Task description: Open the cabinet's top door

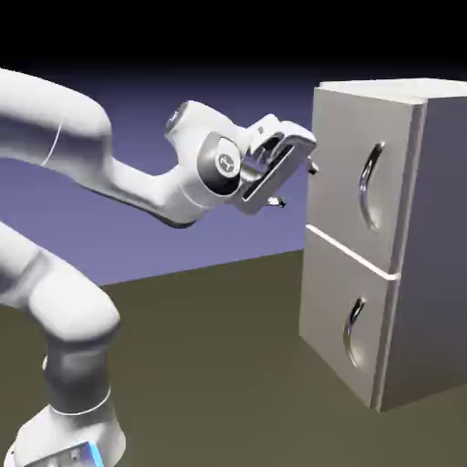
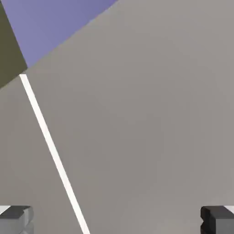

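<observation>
The white two-finger gripper (image 1: 297, 184) is open wide, its fingertips well apart, with nothing held between them. In the exterior view it is tilted and stands to the left of the tall, boxy, light-grey cabinet (image 1: 441, 237), near the front. Whether either fingertip touches the panel cannot be told.

The top door, a flat light-grey rectangular panel (image 1: 342, 169), forms the upper part of the cabinet's front and sits closed. Its curved, shiny chrome handle (image 1: 371, 185) is upright, toward the panel's right side in the exterior view, and apart from the gripper. Below is the lower door, a similar light-grey panel (image 1: 326, 296), also closed, bearing a like curved metal handle (image 1: 354, 332). A thin white seam (image 1: 351, 252) divides the two panels.

In the hand view, grey door surface fills most of the frame, and the seam runs obliquely at the left between the panels.
</observation>
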Controlling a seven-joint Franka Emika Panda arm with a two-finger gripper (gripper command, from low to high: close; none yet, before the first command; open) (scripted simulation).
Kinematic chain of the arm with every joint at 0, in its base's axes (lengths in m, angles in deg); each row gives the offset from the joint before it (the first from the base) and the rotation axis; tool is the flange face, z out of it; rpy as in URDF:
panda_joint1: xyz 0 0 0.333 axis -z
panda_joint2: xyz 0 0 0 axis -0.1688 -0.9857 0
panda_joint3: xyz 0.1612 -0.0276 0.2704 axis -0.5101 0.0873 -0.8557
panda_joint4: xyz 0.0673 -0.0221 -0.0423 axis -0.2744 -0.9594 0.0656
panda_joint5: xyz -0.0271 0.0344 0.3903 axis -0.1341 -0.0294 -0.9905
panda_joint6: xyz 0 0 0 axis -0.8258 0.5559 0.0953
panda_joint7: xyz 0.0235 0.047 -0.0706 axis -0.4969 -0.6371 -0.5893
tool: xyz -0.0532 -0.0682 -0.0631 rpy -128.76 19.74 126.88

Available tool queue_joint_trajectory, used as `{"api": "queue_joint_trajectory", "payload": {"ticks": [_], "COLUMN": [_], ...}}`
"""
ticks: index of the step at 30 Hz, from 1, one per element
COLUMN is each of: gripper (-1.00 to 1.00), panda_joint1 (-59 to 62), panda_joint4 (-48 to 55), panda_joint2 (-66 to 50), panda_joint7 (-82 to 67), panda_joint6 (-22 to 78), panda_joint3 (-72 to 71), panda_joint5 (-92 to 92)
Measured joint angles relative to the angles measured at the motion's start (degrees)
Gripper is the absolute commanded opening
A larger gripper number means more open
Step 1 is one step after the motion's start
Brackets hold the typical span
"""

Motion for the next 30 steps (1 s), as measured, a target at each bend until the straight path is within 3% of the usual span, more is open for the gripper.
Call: {"api": "queue_joint_trajectory", "payload": {"ticks": [30], "gripper": [1.00], "panda_joint1": [-23.7], "panda_joint4": [9.1], "panda_joint2": [11.5], "panda_joint7": [-27.0], "panda_joint6": [5.3], "panda_joint3": [27.1], "panda_joint5": [74.8]}}
